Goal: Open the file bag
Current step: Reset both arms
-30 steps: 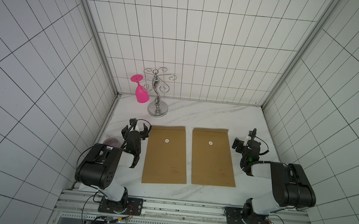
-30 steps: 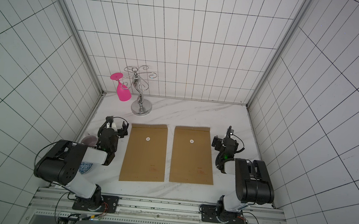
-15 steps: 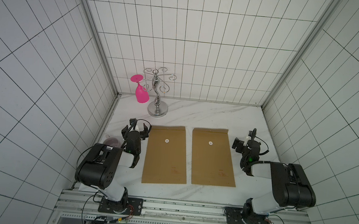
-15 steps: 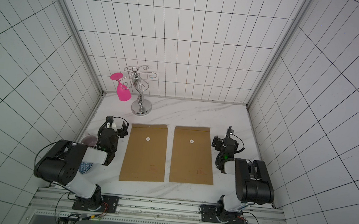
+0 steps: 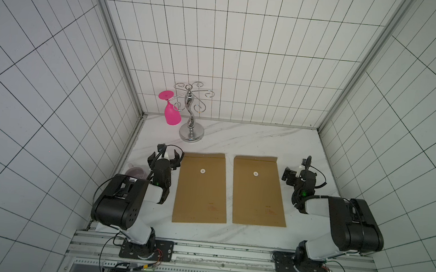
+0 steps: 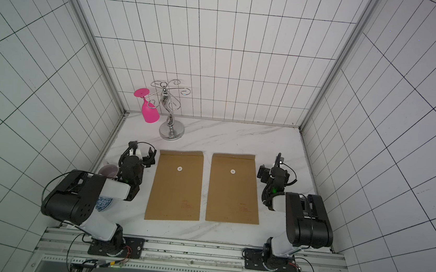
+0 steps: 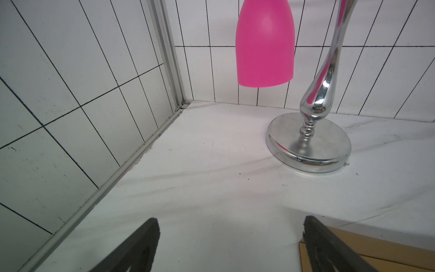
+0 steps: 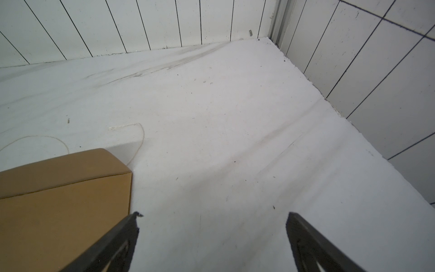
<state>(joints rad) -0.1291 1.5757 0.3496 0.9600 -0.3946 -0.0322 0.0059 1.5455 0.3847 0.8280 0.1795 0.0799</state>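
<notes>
Brown file bags (image 5: 202, 187) (image 5: 259, 191) x2, pink glass (image 5: 171, 111) x1, chrome rack (image 5: 191, 134) x1.

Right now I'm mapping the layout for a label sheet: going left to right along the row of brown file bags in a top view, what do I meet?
Along that row: pale mug → left pincer, open → left file bag → right file bag → right pincer, open.

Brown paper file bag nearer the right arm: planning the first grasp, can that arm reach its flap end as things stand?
Probably yes: the open right hand sits beside the brown paper file bag, only bare white marble table between.
</notes>
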